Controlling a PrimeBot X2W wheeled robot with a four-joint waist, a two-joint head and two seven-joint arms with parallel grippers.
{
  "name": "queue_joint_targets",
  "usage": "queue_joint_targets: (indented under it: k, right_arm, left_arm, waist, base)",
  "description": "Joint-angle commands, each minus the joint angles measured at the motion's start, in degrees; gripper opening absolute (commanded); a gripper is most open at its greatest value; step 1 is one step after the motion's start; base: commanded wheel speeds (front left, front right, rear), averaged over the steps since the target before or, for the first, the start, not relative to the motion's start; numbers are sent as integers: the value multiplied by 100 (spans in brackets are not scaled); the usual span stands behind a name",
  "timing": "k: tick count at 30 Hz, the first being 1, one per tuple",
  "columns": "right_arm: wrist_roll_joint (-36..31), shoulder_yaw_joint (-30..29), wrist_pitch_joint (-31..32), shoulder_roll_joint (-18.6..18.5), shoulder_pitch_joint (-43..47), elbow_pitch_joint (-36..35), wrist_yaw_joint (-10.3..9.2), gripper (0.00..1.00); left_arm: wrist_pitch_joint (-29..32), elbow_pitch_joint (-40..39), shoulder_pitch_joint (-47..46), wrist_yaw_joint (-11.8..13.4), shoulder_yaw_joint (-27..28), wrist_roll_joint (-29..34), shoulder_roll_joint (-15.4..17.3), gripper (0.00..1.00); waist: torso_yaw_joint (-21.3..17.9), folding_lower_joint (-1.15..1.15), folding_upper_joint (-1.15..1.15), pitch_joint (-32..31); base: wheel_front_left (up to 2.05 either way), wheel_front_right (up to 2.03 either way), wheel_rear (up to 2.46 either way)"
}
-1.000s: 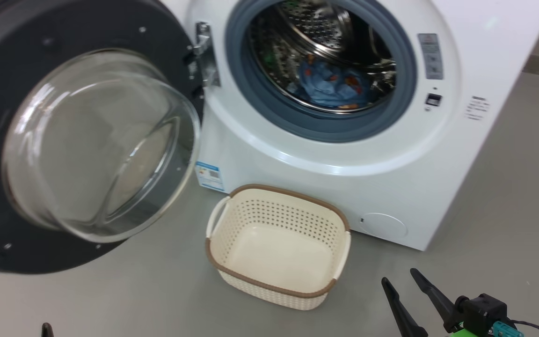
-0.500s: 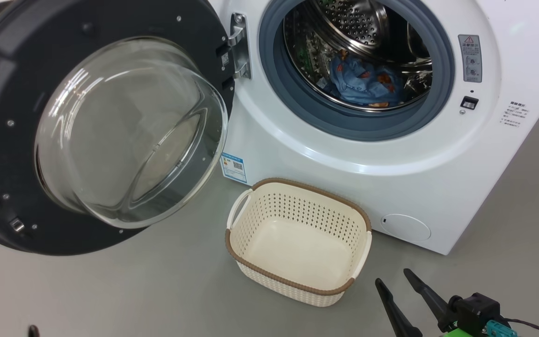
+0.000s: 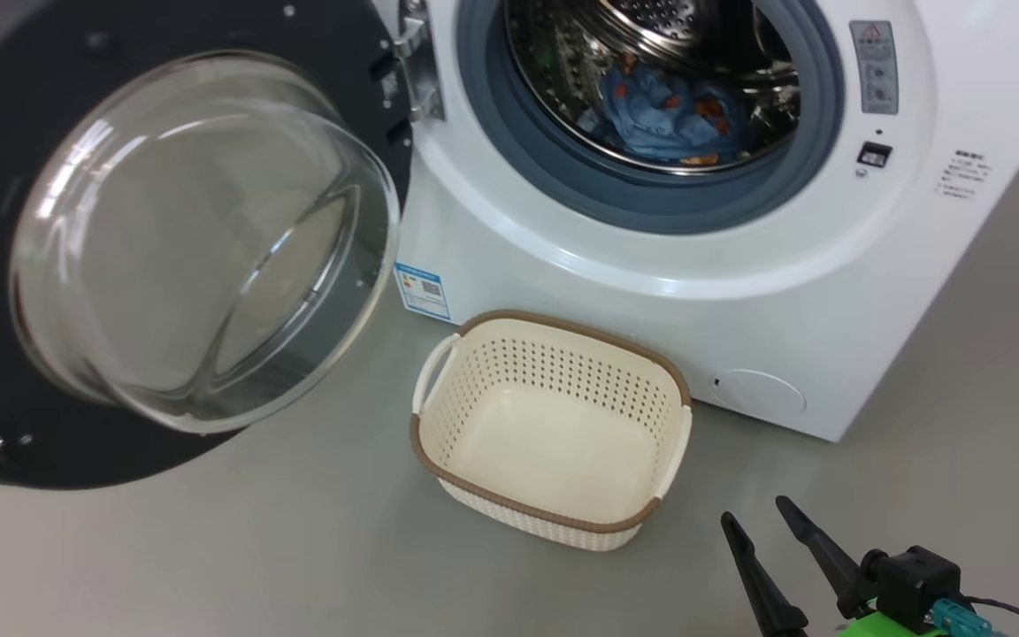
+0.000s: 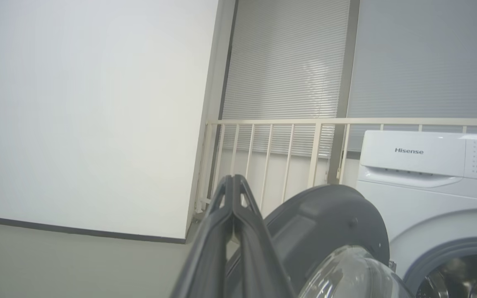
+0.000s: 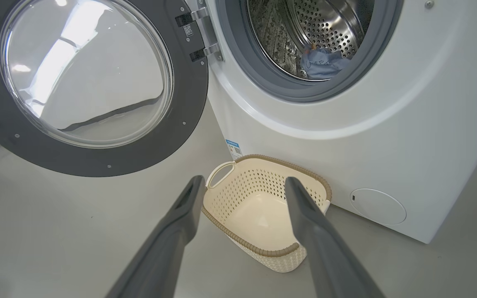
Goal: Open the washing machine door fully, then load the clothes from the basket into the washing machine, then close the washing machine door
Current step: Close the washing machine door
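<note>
Starts at the left gripper: closed finger against finger on nothing, aimed outward toward a white wall and a cream railing, probably pressed into one slim probe for pushing rather than grasping. Finds the washing machine door just below and right of those tips, contact impossible to judge, swung wide on its hinge with the glass bowl bulging outward, likely parked so to keep the mouth clear for loading. Farther right of the tips, meets the washing machine itself.

Moves on to the basket, ahead and left of the right gripper, near but apart from it, standing on the floor just before the machine's foot with nothing inside; set there, presumably, to keep each carry short. Sees the clothes well beyond that gripper's tips, lying low in the steel drum behind the gasket: blue cloth with orange print plain enough, any cream piece not made out. Suggests loading done and only the door-closing to come.

Ends at the right gripper: fingers spread wide, holding nothing, pointing forward and up past the basket toward the drum, held back on the near side, more a waiting pose than a reach
</note>
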Motion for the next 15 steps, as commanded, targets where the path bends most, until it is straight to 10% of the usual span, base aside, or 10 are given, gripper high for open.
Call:
queue_joint_targets:
  k: [1,15]
  right_arm:
    - [-76,89,-29,-36,-189,-149,9,100]
    - [-155,89,-29,-99,-473,-103,9,100]
  left_arm:
    - [-35,101,-657,-9,411,-477,680,0]
    - [949,3251,-2259,-9,-537,-3990,3040,0]
  waist:
    - [-220,0,0,196]
    - [-641,0,0,669]
  base:
    - [0,0,0]
    - [0,0,0]
